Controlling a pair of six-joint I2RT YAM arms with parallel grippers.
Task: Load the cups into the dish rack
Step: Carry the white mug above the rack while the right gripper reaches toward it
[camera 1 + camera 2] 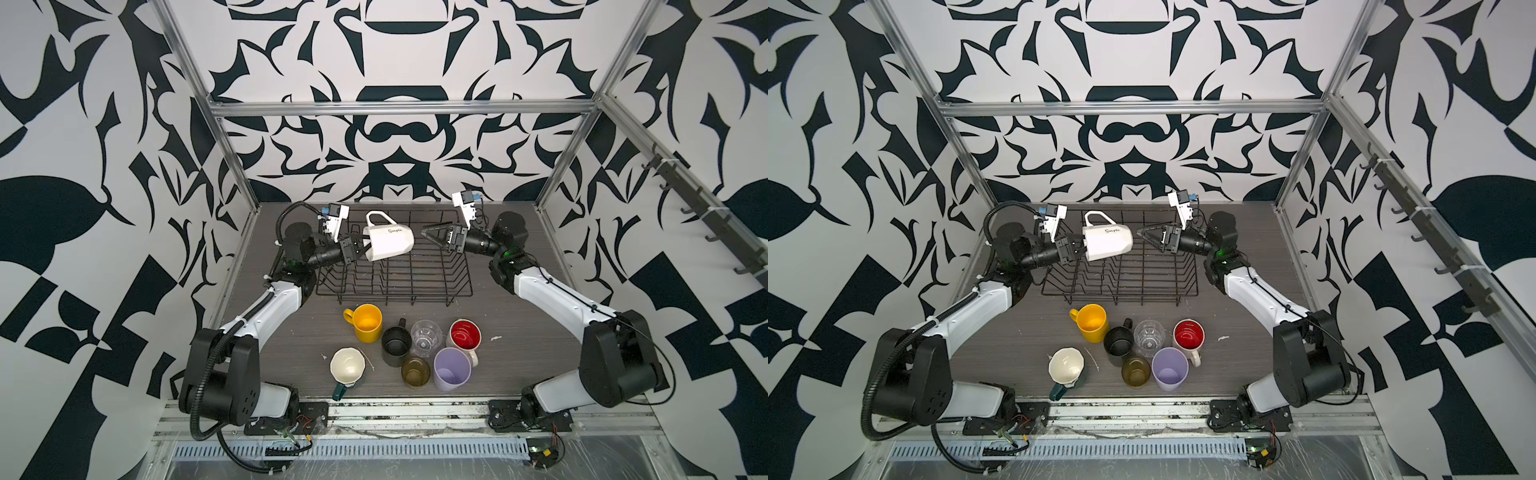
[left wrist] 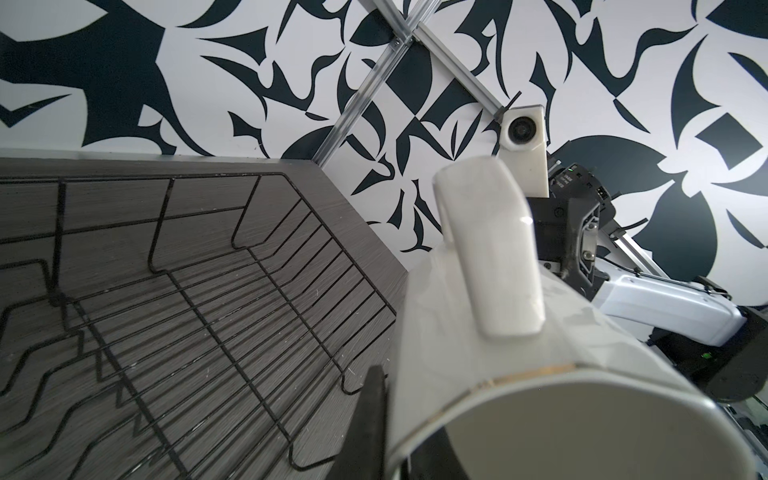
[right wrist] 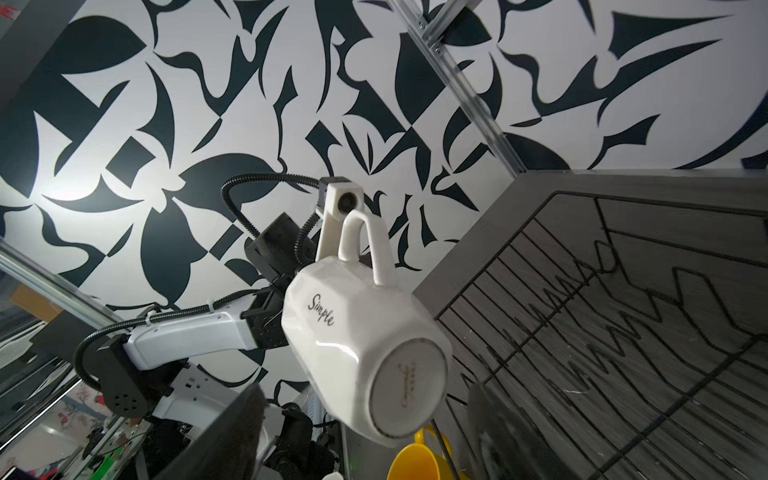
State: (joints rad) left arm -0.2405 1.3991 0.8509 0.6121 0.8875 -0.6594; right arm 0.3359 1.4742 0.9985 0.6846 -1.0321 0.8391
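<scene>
Above the dish rack (image 1: 415, 272), sideways white faceted mug (image 1: 388, 245), black "Simple" script.

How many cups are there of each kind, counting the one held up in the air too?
Mugs with handles: 5 (white mug, yellow mug, black mug, teal mug, red-lined mug)
Glasses: 2 (clear glass, amber glass)
Tumblers: 1 (lilac tumbler)
Total: 8

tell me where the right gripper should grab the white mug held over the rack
Probably across the body near its base, from the right: the white mug lies sideways, base facing the open right gripper, handle up, left gripper pinching the rim.
</scene>
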